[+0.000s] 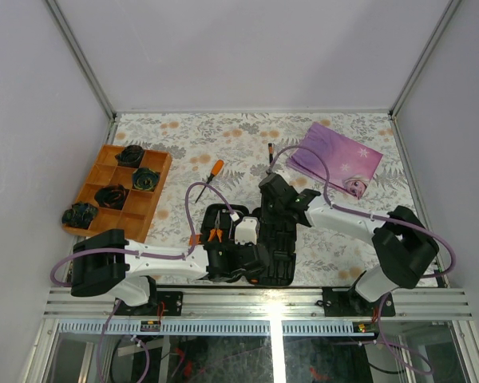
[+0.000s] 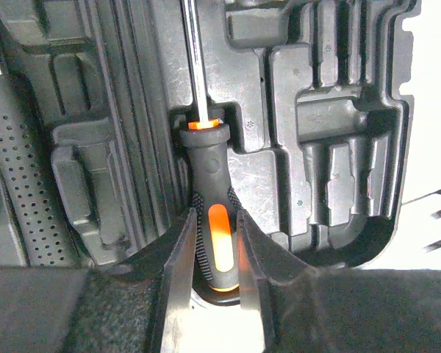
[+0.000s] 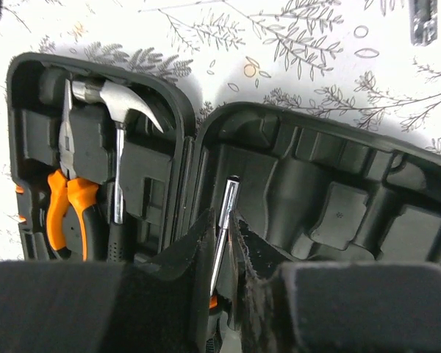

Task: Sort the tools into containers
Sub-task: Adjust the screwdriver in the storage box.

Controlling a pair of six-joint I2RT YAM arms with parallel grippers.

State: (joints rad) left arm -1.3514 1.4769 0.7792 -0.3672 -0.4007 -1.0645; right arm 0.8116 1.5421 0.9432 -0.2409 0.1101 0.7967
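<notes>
Step in hand: seating a screwdriver (image 2: 209, 191) in the tool case (image 3: 331, 213), in the half opposite the pliers (image 3: 67, 209) and hammer (image 3: 119, 110). The left claw (image 2: 215, 220) is pinched on its black-and-orange handle, low in the moulded slot. The right claw (image 3: 222, 217) straddles the steel shaft, fingers narrow with a sliver of gap, and doesn't look clamped. Next, I'd say: press the handle home, release, and lift both claws straight up so it isn't dragged out. Then go for the loose orange screwdriver (image 1: 211, 177) on the desk (image 1: 223, 132) beyond the case.
</notes>
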